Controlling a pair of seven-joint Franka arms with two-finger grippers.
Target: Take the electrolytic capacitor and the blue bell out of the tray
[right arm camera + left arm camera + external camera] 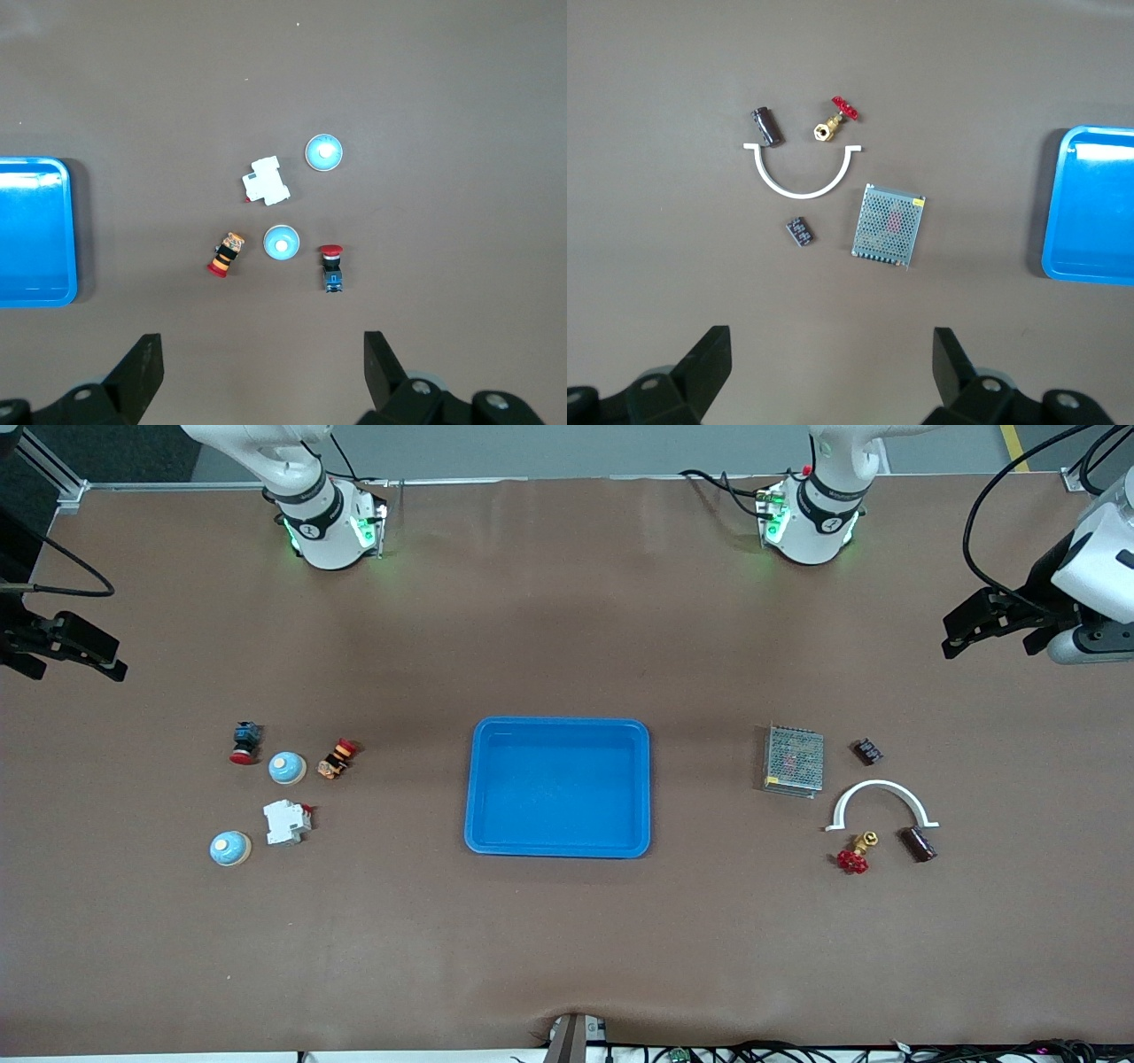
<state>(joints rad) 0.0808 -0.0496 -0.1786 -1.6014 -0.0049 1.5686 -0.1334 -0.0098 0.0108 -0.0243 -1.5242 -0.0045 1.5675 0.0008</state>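
A: Biggest first? Brown tabletop [567,602], then blue tray [558,850] at centre, nothing in it.

B: Grippers? Left gripper [997,627] waits over the left arm's end, right gripper [66,651] over the right arm's end; both w/ fingers spread, holding nothing.

A: Bells [287,767] [230,849] lie on the right arm's side, second nearer the camera. Capacitor [919,844] sits just beside the white arch [881,802], left arm's side.
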